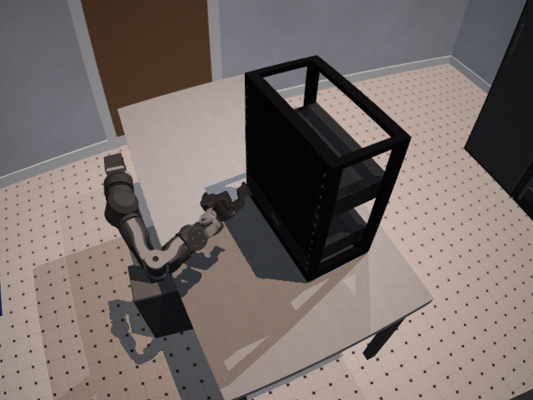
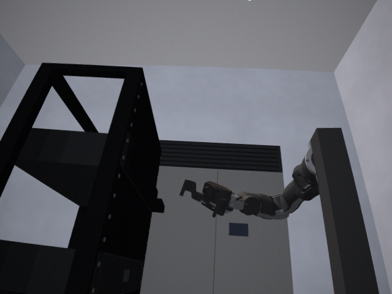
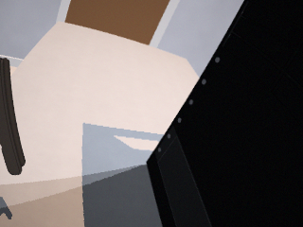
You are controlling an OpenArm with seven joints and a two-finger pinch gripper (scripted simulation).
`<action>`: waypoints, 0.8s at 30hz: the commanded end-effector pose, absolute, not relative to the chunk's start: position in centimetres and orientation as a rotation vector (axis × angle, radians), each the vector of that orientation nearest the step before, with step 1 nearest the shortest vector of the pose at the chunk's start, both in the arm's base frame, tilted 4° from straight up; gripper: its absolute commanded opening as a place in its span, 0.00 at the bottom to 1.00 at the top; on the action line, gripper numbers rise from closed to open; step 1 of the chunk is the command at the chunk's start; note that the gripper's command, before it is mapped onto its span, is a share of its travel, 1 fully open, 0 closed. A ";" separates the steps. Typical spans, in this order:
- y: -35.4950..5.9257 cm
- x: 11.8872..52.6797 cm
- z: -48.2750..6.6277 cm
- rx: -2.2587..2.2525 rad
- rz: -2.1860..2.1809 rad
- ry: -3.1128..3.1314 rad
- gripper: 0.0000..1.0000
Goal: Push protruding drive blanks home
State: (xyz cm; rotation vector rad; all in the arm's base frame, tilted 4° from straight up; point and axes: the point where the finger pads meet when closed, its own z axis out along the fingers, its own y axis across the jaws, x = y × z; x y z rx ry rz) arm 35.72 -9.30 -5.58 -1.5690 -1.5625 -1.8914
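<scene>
The black rack (image 1: pixel 318 163) stands on the table, its dark front face turned toward my arm. In the exterior view one drive blank (image 2: pixel 157 204) juts out of the rack's front (image 2: pixel 139 177), past the rest of the face. The other blanks are too dark to tell apart. My gripper (image 2: pixel 199 202) is open and empty. Its forward finger tip is a short way from the jutting blank and slightly above it, not touching. From above, the gripper (image 1: pixel 226 196) sits low at the rack's front left edge. The wrist view shows the rack front (image 3: pixel 253 120) close on the right and one finger (image 3: pixel 11 120) at the left.
The rack front carries a small lighter label (image 1: pixel 275 222) low down. The arm's base pedestal (image 1: pixel 156 301) stands on the floor beside the table's left edge. A brown door (image 1: pixel 146 52) is behind the table, and a dark cabinet (image 1: pixel 503 107) stands at the right.
</scene>
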 end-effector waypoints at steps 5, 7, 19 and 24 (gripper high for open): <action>-11.9 35.9 -4.9 -1.630 -2.128 -1.655 1.00; -12.9 35.7 -4.8 -1.661 -2.193 -1.693 1.00; -18.1 34.0 -4.1 -1.834 -2.450 -1.928 1.00; -20.2 32.8 -3.5 -1.914 -2.524 -2.068 1.00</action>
